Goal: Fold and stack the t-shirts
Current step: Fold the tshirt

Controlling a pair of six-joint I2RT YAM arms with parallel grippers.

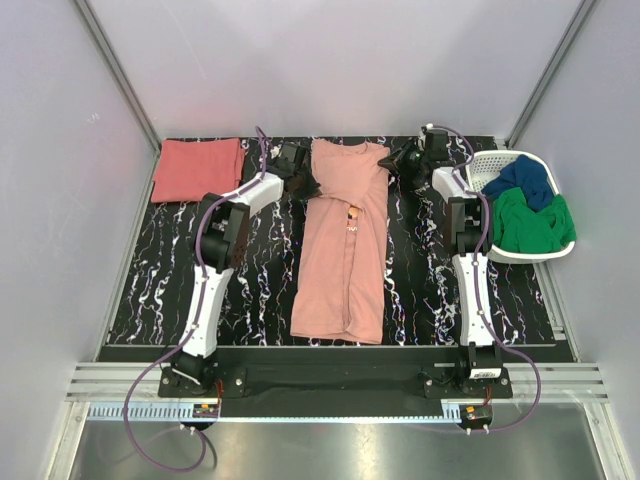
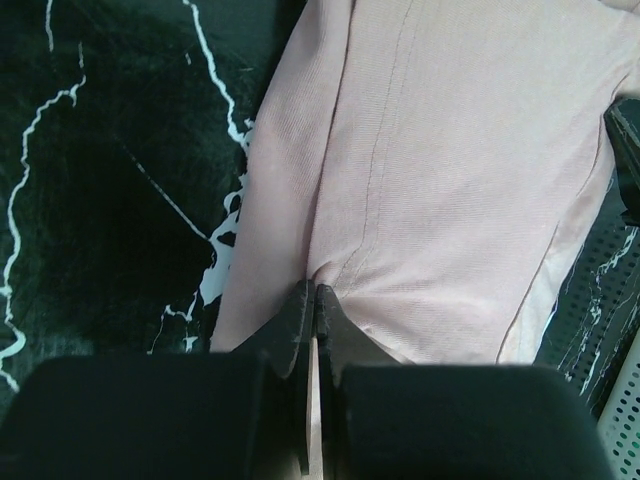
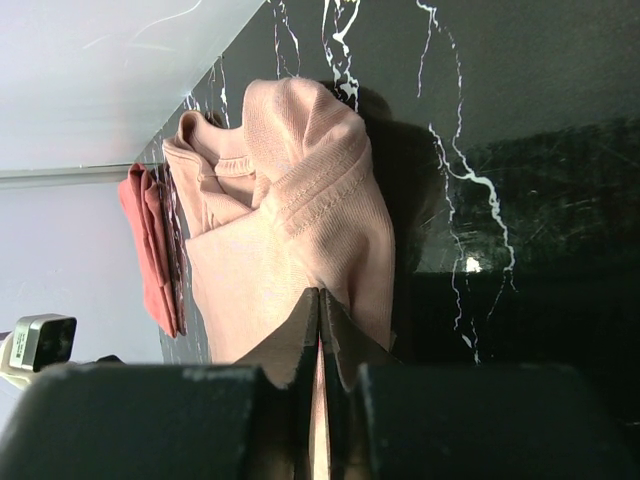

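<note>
The black marbled table [image 1: 150, 290] carries the pale salmon-pink t-shirt [image 1: 340, 250] lengthwise down its middle, and the folded coral-red t-shirt [image 1: 197, 170] lies at its far left corner. My left gripper [image 2: 315, 292] and right gripper [image 3: 318, 297] are both clamped on the pink shirt's far end. I judge these thin pinches could slip, and an uneven pull would skew the fold.

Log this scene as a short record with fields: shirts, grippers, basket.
pink t-shirt: folded into a long strip, lying centre
coral-red t-shirt: folded, far left corner of the table
left gripper: shut, pinching the pink t-shirt's far end
right gripper: shut, pinching that same end
basket: white, at right, holds a blue garment and a green garment
</note>
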